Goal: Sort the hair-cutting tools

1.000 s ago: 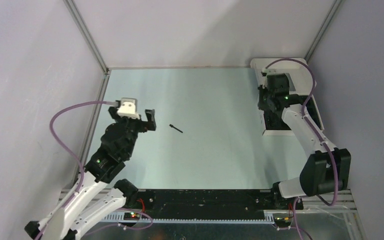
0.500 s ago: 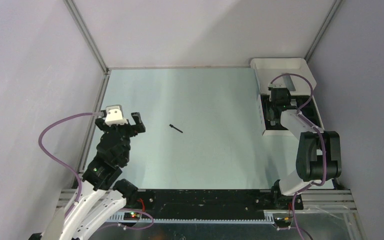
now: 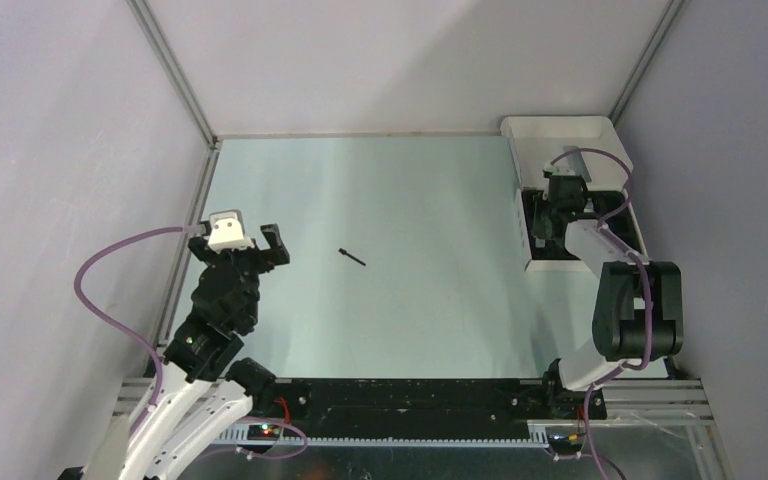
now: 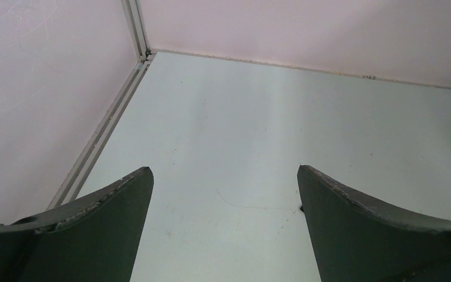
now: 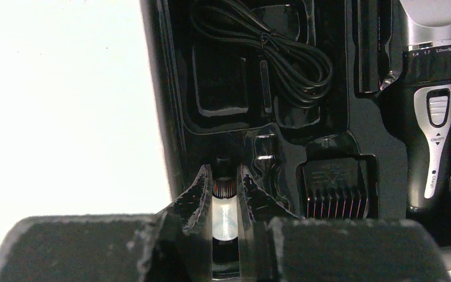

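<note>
L gripper (image 4: 224,169): I've backed off to the near left, fingers wide apart, nothing between. Thin stick (image 3: 352,257) lies alone mid-table, well apart to my right, so it's still to sort. R gripper (image 5: 223,173) has dropped into the white box (image 3: 560,128) at far right. Its fingers are clamped on a short cylinder (image 5: 224,207) over a slot in the black insert (image 5: 176,117); prob. seating it. Trimmer body (image 5: 433,117) in the insert reads "ON/OFF", w/ dial marks approx. "1.4 1.7 2.0mm".

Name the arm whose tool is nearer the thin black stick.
Left. The left tool, open, hangs just left of the thin stick; the right tool is far to its right, over the white box, closed around a short cylinder.
</note>
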Controlling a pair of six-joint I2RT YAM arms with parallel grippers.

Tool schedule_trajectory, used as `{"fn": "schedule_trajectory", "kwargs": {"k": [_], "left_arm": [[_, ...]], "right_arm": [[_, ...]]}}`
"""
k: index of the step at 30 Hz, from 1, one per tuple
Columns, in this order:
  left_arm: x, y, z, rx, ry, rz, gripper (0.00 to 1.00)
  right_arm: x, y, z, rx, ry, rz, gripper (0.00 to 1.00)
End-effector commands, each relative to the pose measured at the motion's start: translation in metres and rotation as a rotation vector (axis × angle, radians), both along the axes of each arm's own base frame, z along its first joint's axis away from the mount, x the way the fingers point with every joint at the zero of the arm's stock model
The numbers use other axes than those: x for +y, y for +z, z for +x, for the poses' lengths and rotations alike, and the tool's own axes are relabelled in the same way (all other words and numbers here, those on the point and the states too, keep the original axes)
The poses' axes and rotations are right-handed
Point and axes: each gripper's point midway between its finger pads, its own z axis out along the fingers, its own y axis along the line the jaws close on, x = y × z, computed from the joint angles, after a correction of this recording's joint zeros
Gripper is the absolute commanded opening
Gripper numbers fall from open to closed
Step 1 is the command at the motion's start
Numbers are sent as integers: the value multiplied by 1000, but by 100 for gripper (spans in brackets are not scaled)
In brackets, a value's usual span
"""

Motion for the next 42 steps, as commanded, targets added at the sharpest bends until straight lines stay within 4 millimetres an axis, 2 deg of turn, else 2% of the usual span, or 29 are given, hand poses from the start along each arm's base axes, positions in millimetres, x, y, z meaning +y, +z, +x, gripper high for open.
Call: {"fn": "schedule_trajectory", "kwargs": {"k": [1, 6, 14, 18, 21, 24, 29, 31, 35, 42], "left_arm": [[2, 3, 1, -25, 15, -8, 100], [1, 4, 1, -26, 7, -10, 100], [-1, 4, 1, -29, -8, -17, 100], [-1, 5, 0, -32, -10, -19, 99], [-1, 5, 0, -34, -10, -21, 98], [-1, 5, 0, -35, -11, -21, 98], [-1, 6, 0, -36, -14, -23, 98], [-2, 4, 0, -33, -15, -20, 98], [-2, 5, 0, -33, -16, -18, 98], [-3, 3, 1, -28, -18, -12, 99]], "right_arm": [[-5, -9, -17, 56, -41, 20, 14], [-5, -4, -23, 54, -60, 29, 32], [-6, 10, -31, 13, -81, 32, 46], [-5, 25, -30, -29, -82, 45, 48], [-4, 32, -30, -50, -85, 55, 45], [-2, 31, -30, -46, -85, 75, 40], [-2, 22, -29, -22, -93, 105, 22], [-2, 17, -27, -8, -93, 112, 18], [-2, 4, -25, 28, -91, 120, 14], [2, -15, -23, 96, -82, 145, 12]]}}
